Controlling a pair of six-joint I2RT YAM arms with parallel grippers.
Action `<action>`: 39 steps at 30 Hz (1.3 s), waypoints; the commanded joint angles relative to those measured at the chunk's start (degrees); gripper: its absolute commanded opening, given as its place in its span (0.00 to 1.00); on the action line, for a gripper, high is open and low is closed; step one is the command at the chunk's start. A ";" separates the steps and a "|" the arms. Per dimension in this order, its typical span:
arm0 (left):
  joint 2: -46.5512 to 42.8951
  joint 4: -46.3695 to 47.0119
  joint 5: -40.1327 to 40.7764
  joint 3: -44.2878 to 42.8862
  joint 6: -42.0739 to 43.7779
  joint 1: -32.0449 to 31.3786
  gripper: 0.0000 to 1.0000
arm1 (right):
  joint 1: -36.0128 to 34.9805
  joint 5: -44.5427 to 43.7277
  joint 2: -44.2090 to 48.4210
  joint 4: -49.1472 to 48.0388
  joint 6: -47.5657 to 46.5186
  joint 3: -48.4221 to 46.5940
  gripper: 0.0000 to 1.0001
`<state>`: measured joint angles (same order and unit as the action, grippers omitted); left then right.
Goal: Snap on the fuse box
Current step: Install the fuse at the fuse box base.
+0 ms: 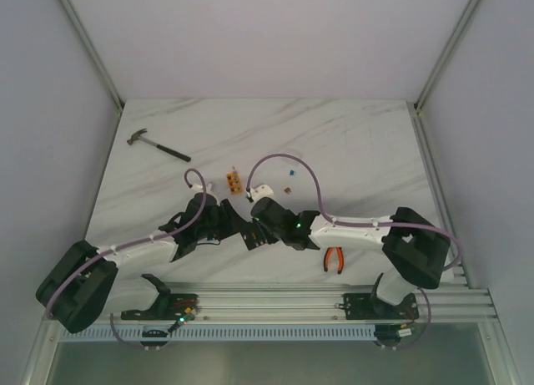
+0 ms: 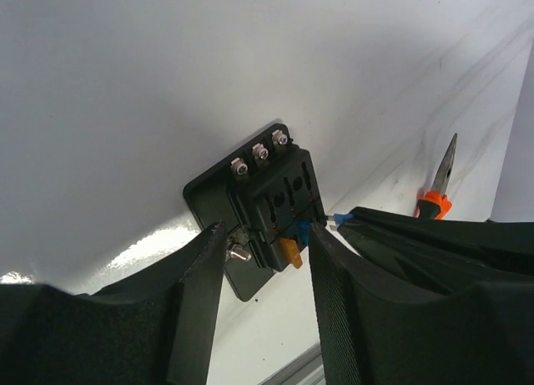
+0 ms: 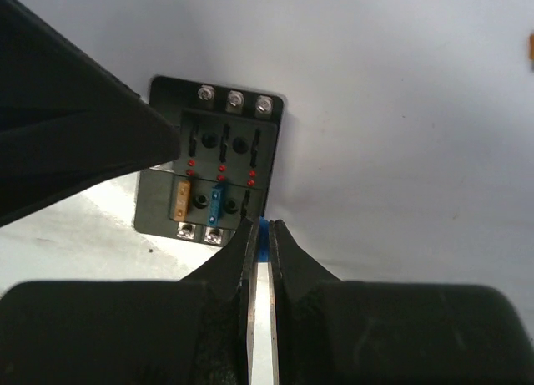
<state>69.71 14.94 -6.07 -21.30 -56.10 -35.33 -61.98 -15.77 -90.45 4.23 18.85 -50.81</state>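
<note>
**Desk:** What are your hands doing?

**Operator:** My right gripper (image 3: 264, 226) is pinched almost closed on a small blue fuse (image 3: 264, 239). Its tips are just beside one corner of the fuse box (image 3: 213, 164). My left gripper (image 2: 267, 232) stands about half spread, astride the box's raised block. I see a gap between one finger (image 2: 200, 289) and that block, so I don't read it as clamping. From the right wrist, that arm's other finger seems to hover above the box.

**Desk:** And the box itself?

**Operator:** It lies flat on the tabletop (image 1: 334, 143), close to the near edge and about midway along it, between my two wrists. Three screws line one end. An orange fuse (image 3: 184, 199) and a seated blue fuse (image 3: 215, 203) sit side by side in its slots.

**Desk:** What lies further out?

**Operator:** The orange-handled pliers (image 1: 334, 258) lie to my right of the box, near the near edge. A small orange block (image 1: 234, 183) sits further in, toward the middle of the tabletop. The hammer (image 1: 158, 145) lies toward the far left corner, well apart from everything else.
</note>
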 commanded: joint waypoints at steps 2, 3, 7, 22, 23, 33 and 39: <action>1.29 -0.99 -1.52 -0.08 -1.72 -0.85 0.51 | -1.50 -5.75 -2.01 1.53 2.67 -3.00 0.00; 1.47 -1.01 -1.62 0.04 -1.92 -0.94 0.50 | -1.66 -6.21 -2.24 1.82 2.79 -3.20 0.00; 1.65 -1.05 -1.74 0.42 -2.78 -1.14 0.49 | -2.02 -6.98 -2.34 2.25 3.33 -3.89 0.00; 4.87 -1.05 -2.37 0.52 -4.29 -2.00 0.42 | -2.59 -6.99 -3.59 1.31 2.94 -4.87 0.00; 4.98 -1.05 -2.29 0.53 -4.29 -2.12 0.42 | -2.59 -6.99 -3.96 1.26 3.02 -4.91 0.00; 5.98 -1.08 -2.10 0.31 -4.29 -2.37 0.40 | -2.80 -7.33 -4.70 0.23 1.71 -5.17 0.00; 7.00 -1.63 -1.31 -0.37 -3.90 -2.29 0.39 | -2.87 -7.37 -4.11 -0.19 -3.57 -5.18 0.00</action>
<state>74.94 15.90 -7.92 -21.21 -60.42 -37.36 -64.27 -21.26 -94.41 5.63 19.07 -54.11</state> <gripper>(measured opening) 0.393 0.118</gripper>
